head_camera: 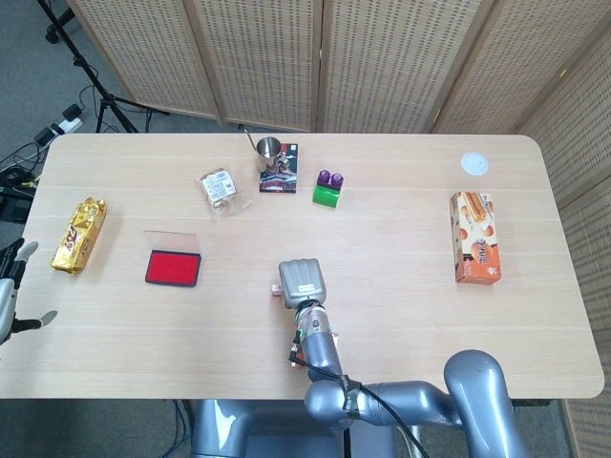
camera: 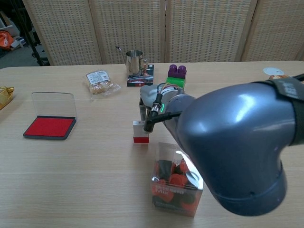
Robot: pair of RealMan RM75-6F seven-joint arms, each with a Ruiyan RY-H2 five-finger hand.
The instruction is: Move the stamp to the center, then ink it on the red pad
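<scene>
Pale wood table [head_camera: 401,248], woven screens [head_camera: 315,57] behind, grey floor [head_camera: 29,86]

The pale wooden table [head_camera: 401,239] has a matt, smooth top with fine straight grain. Near its centre, the right hand [head_camera: 303,282] shows a grey, dull plastic-looking shell, and its arm [camera: 237,147] is glossy grey with soft highlights. Left of the centre lies the red ink pad [camera: 49,127], matt and felt-like in a dark tray, with a clear plastic lid [camera: 53,103] standing open. Toward the far edge from the centre stands a shiny metal pitcher [camera: 134,63]. At the table's left end lies a crinkled gold foil packet [head_camera: 79,235], glossy. In front of the centre sits a clear plastic box [camera: 177,179], shiny.
</scene>
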